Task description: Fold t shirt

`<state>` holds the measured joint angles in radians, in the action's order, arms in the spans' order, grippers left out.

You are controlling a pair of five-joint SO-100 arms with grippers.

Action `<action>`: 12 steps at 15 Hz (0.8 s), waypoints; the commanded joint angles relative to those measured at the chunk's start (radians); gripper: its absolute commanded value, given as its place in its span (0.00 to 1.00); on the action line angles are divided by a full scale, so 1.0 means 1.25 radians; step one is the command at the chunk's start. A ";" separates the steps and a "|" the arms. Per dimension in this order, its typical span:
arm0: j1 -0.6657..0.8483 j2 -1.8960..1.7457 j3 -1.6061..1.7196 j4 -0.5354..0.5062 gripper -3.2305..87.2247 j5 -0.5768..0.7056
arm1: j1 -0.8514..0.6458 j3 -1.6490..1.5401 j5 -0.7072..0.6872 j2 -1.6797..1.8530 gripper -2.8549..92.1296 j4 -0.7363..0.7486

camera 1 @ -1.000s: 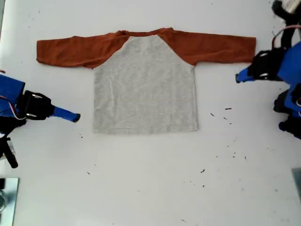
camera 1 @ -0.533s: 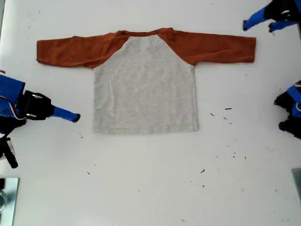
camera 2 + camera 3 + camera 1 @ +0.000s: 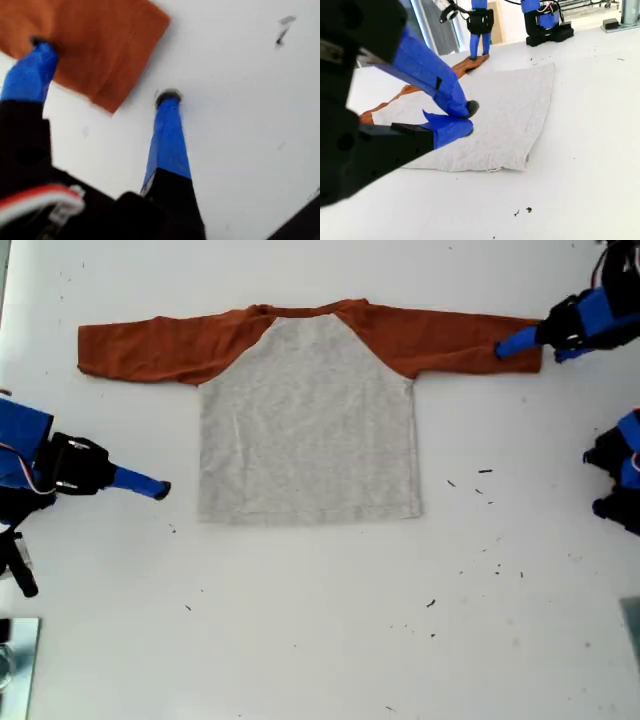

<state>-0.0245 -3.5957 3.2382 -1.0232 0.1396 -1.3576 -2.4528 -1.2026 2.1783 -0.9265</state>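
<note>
**Cuff Grab on the Sleeve End**

While the t shirt (image 3: 308, 410) lies flat and spread on the white table (image 3: 320, 640) in the exterior view, my first gripper (image 3: 525, 342) sits at the sleeve end (image 3: 520, 345) toward that view's right, and my second gripper (image 3: 160, 488) hovers over bare table just beside the grey body's lower corner, toward the view's left.

In the first wrist view, my first gripper (image 3: 102, 72) stands with jaws apart: one fingertip (image 3: 40, 45) presses on the orange cuff (image 3: 100, 45), the other touches bare table just past the cuff's corner. To do this well, I judge both tips should stay low so the closing pinch gathers cloth and does not skid off the edge.

In the second wrist view, my second gripper (image 3: 468, 120) shows its tips nearly together, holding nothing, with the grey hem (image 3: 490, 162) just ahead.
</note>
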 commanded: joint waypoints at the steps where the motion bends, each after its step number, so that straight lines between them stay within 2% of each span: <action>1: 0.011 -0.004 0.009 0.000 0.03 0.009 | -0.006 -0.015 -0.033 -0.053 0.28 0.120; 2: 0.012 -0.004 0.009 0.000 0.03 0.009 | -0.007 -0.009 -0.040 -0.056 0.07 0.124; 6: 0.012 -0.004 0.009 0.000 0.03 0.009 | 0.017 0.043 -0.027 0.061 0.06 0.027; 10: 0.010 -0.002 0.009 0.000 0.03 0.009 | 0.085 0.157 0.074 0.351 0.06 -0.156; 12: 0.005 -0.002 0.009 0.000 0.03 0.009 | 0.123 0.309 0.088 0.344 0.06 -0.258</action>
<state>-0.0245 -3.5972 3.2382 -1.0232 0.1396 -1.2425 -2.2212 -1.1152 2.5817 -1.1842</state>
